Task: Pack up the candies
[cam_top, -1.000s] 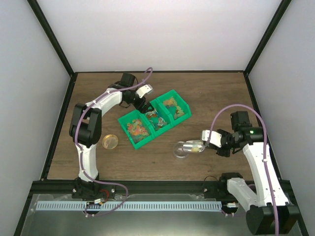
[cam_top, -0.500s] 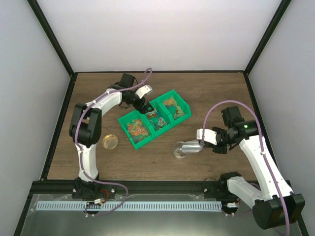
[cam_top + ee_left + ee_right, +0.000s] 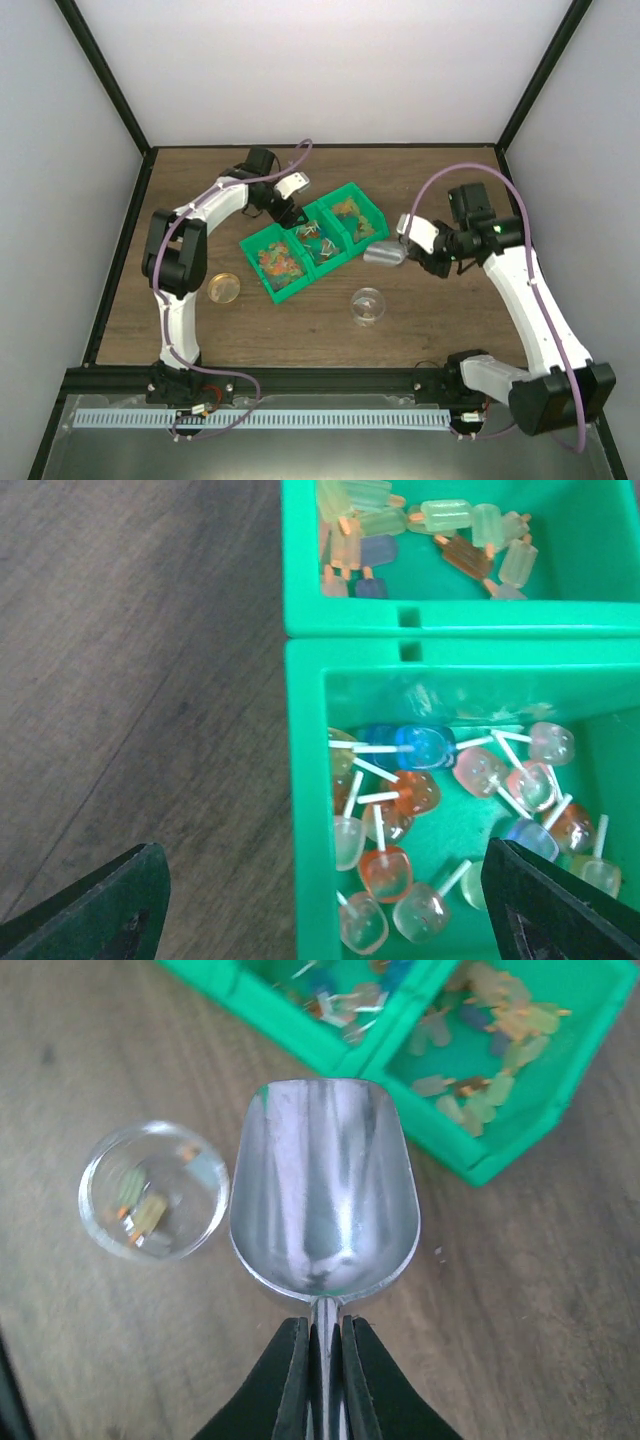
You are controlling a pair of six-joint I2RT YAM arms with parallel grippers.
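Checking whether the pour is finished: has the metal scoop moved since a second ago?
Yes. The metal scoop has left the clear cup and moved up the top view, toward the green bins.

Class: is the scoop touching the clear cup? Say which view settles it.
Apart. The top view shows a plain gap of bare wood between the scoop and the cup.

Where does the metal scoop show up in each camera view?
Top external: the metal scoop sits right of centre, just right of the green bins.
Left wrist: not in it; the green bins fill the right side.
Right wrist: it is in the centre of the picture, its handle clamped in the right pincer at the bottom edge.
Shared landmark: the green bins, seen in all three views.
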